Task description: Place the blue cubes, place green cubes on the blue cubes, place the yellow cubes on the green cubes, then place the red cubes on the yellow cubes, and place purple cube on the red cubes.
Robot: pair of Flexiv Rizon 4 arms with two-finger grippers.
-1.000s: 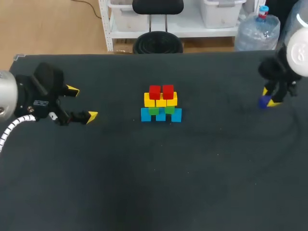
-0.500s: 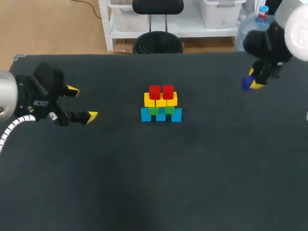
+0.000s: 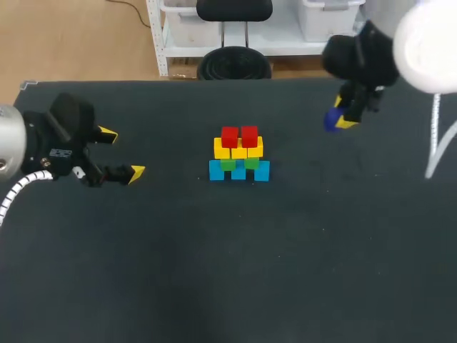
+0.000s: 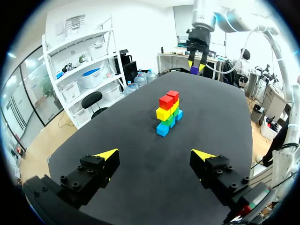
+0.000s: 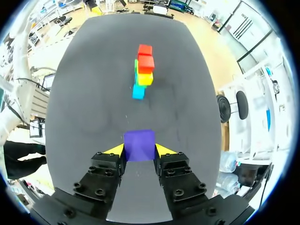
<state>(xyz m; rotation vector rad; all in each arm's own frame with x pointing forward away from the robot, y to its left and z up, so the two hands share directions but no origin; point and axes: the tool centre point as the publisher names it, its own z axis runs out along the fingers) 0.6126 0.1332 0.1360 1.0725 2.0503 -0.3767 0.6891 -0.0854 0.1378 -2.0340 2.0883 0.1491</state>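
Last step, it seems: right gripper (image 5: 139, 151) pinches the purple cube (image 5: 139, 142), which next needs centring on the red cubes (image 3: 239, 136); left gripper (image 4: 154, 154) spread.

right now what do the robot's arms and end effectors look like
Both end effectors are black, blocky bodies with visible screws, each with two yellow wedge tips: left end effector, right end effector. The left arm is silver with a white ribbed cable; the right arm is white.

Robot lab: two arms (image 3: 28, 153) at black table (image 3: 235, 271).
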